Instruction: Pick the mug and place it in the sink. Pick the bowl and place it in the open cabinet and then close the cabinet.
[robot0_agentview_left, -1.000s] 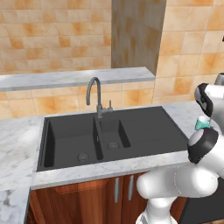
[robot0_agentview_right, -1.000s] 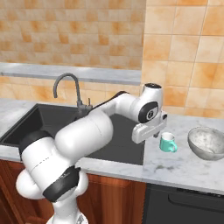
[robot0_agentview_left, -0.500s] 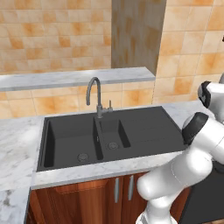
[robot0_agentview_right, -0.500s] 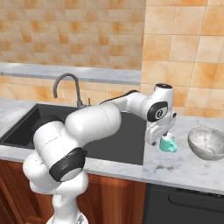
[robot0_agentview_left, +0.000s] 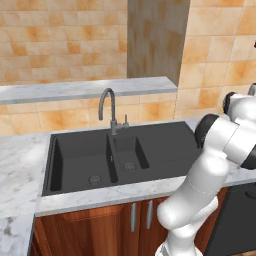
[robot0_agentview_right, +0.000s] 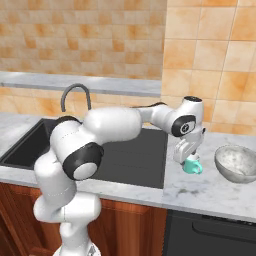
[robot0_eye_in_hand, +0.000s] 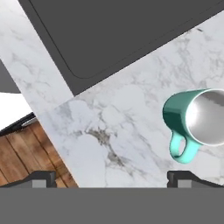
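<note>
In the hand view the two dark fingertips (robot0_eye_in_hand: 41, 177) are standing far apart at the bottom edge, so the jaws are fully open and they are holding nothing. The mug (robot0_eye_in_hand: 197, 122) is lying off to the right in this view, over the right fingertip and not between the two tips, with its loop handle pointing toward the camera. It is sitting upright on the marble counter (robot0_eye_in_hand: 109, 131), and the corner of the black sink (robot0_eye_in_hand: 113, 30) is showing beyond it.

In the right base view the gripper (robot0_agentview_right: 187, 152) is now hanging directly over the mug, almost touching its rim. Half a second ago it was still a little to the left of it, and a second ago it was clearly more to the left, over the edge of the sink. So the arm is travelling rightward along the counter and is arriving at the mug. I judge that the first step, picking the mug, is only beginning: the hand probably needs a small shift so the mug comes between the fingers, then it must go down and close.

Farther right, the bowl (robot0_agentview_right: 239, 163) is resting on the counter, near the mug but apart from it and untouched.
</note>
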